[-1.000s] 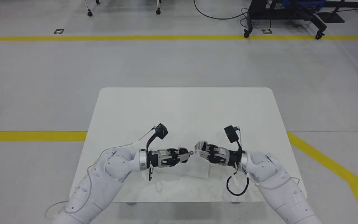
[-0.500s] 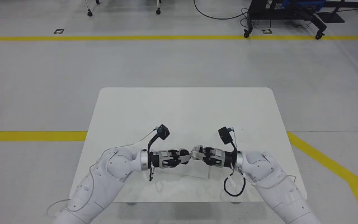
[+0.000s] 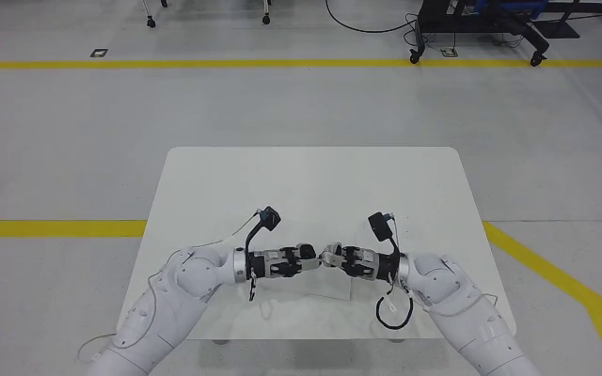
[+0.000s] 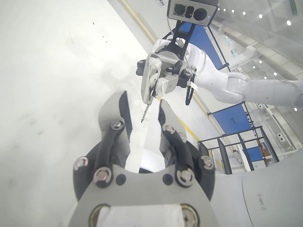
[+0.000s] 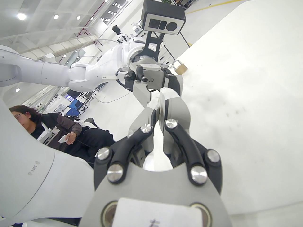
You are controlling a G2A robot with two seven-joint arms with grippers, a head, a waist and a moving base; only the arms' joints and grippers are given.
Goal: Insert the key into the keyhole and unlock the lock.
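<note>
The key (image 4: 144, 112) is a thin silver blade sticking out of my right gripper (image 4: 151, 94), which is shut on its head. My left gripper (image 4: 143, 98) is open, and the blade's tip hangs between its fingers (image 4: 124, 109) without touching them. Seen from above, the left gripper (image 3: 310, 255) and the right gripper (image 3: 328, 255) meet tip to tip above the table's front middle. In the right wrist view my right gripper (image 5: 160, 96) is shut and its padded fingers hide the key. The brass padlock (image 5: 180, 67) lies on the table behind the left gripper (image 5: 151, 83).
The white table (image 3: 310, 179) stretches bare behind both arms. Its front edge (image 3: 310, 336) runs close under the forearms.
The right gripper has shut on the key, and the left gripper has opened. The left wrist has turned slightly.
</note>
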